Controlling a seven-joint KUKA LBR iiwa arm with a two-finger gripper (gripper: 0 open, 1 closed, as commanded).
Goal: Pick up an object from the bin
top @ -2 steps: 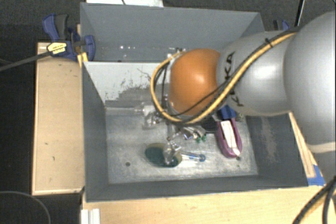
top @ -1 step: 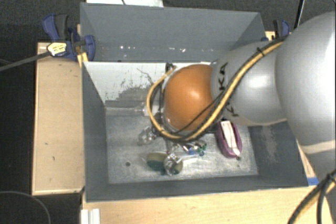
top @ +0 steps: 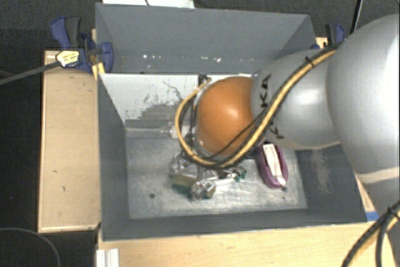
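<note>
Greenish object (top: 184,182) sits at the tool (top: 204,177), purple packet (top: 273,166) nearby.

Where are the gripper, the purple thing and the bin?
gripper (top: 199,183), camera view, its metal tip.
purple thing (top: 273,168), camera view, its middle.
bin (top: 115,153), camera view, its left wall.

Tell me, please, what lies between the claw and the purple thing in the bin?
In the camera view, a small dark green piece beside the claw; from there to the purple thing, bare bin floor.
</note>
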